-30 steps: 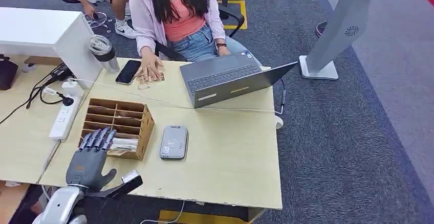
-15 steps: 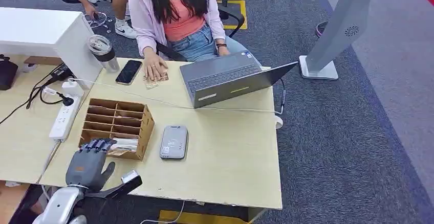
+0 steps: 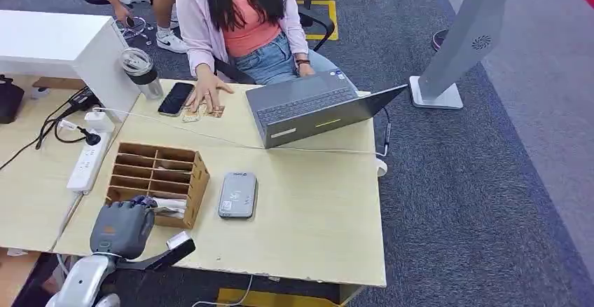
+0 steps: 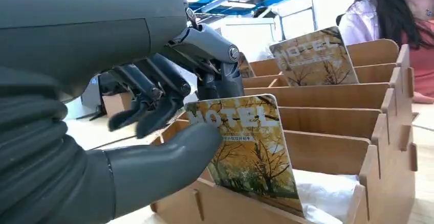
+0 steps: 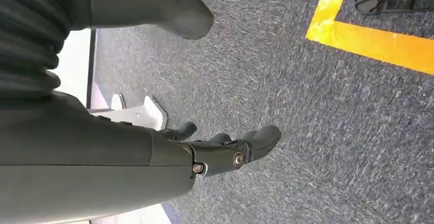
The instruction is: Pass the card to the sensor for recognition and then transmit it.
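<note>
From the head view, the left hand (image 3: 121, 226) sits at the near end of the wooden card rack (image 3: 158, 175), fingers curled down over its nearest compartment. The card reader (image 3: 237, 195), a flat grey sensor, lies on the table (image 3: 308, 216) just beside the rack, on the robot's right of it. So the coming move, as I judge it, is a lift out of the slot followed by a short sideways carry toward the robot's right. Across the table a person (image 3: 238, 19) sits by a laptop (image 3: 308, 107), one hand resting near a phone (image 3: 175, 98); that is the likely place for the later handover.

In the left wrist view, the card (image 4: 248, 150), printed "HOTEL" with autumn trees, stands nearly upright in the nearest compartment, leaning slightly, its long axis running up out of the slot. The thumb (image 4: 169, 152) presses on the printed face near the top corner, and the dark fingers (image 4: 153, 98) curl in behind the upper edge. It reads as a pinch on the card, though its lower part is still seated in the rack. A second, similar card (image 4: 315, 58) stands in a farther compartment.

In the right wrist view, the right hand (image 5: 225, 150) hangs over grey carpet (image 5: 307, 111), fingers loosely apart and holding nothing, so the left hand is the one placed for this work.
</note>
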### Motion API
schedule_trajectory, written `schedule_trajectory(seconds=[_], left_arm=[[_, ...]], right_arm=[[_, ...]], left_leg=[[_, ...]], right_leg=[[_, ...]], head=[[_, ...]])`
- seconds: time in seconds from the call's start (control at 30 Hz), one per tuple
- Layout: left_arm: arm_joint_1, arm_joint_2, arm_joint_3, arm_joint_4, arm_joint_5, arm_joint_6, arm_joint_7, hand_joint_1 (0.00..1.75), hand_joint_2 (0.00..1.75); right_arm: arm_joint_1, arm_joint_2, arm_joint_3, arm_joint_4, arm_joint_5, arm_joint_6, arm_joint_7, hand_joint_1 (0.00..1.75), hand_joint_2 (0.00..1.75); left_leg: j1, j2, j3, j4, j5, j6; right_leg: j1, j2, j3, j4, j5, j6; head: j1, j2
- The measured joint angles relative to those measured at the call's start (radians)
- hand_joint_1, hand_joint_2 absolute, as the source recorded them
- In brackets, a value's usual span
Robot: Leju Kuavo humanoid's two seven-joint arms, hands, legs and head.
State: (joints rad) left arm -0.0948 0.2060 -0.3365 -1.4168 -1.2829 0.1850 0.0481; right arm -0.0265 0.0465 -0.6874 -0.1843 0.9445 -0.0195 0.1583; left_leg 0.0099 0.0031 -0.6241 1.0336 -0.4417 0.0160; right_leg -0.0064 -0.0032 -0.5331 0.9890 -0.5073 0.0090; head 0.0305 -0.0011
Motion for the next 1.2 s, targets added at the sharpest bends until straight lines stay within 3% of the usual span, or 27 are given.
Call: schedule_trajectory(seconds=[0.33,0.7,0.8,0.93,1.2], left_arm=[[-0.007,-0.003,0.015,0.0,-0.019,0.049,-0.017,1.75,1.75],[-0.018,-0.003,0.016,0.0,-0.021,0.055,-0.018,1.75,1.75],[-0.028,-0.003,0.016,0.0,-0.025,0.089,-0.023,1.75,1.75],[-0.119,-0.001,0.018,0.002,-0.018,0.141,-0.037,1.75,1.75],[-0.396,0.007,0.039,0.078,-0.01,0.142,-0.055,1.75,1.75]], right_arm=[[0.0,0.0,-0.003,0.0,0.024,0.003,-0.003,0.0,1.75],[0.0,0.0,-0.003,0.0,0.026,0.006,-0.003,0.0,1.75],[0.0,0.0,-0.003,0.0,0.035,0.011,-0.006,0.0,1.75],[-0.003,-0.004,-0.003,0.0,0.058,0.019,-0.016,0.0,1.75],[-0.011,-0.01,-0.003,-0.004,0.098,0.027,-0.019,0.0,1.75]], left_leg=[[0.0,0.0,0.0,0.0,0.0,0.0],[0.0,0.0,0.0,0.0,0.0,0.0],[0.0,0.0,0.0,0.0,0.0,0.0],[0.0,-0.002,-0.001,0.0,0.001,0.0],[0.0,-0.002,-0.001,0.0,0.003,0.0]], right_leg=[[0.0,0.0,0.0,0.0,0.0,0.0],[0.0,0.0,0.0,0.0,0.0,0.0],[0.0,0.0,-0.002,0.0,0.0,0.0],[0.0,-0.003,-0.002,0.0,0.0,0.0],[0.0,-0.003,0.0,0.001,0.002,0.0]], head=[[0.0,0.0],[0.0,0.0],[0.0,0.0],[0.0,0.0],[0.001,0.0]])
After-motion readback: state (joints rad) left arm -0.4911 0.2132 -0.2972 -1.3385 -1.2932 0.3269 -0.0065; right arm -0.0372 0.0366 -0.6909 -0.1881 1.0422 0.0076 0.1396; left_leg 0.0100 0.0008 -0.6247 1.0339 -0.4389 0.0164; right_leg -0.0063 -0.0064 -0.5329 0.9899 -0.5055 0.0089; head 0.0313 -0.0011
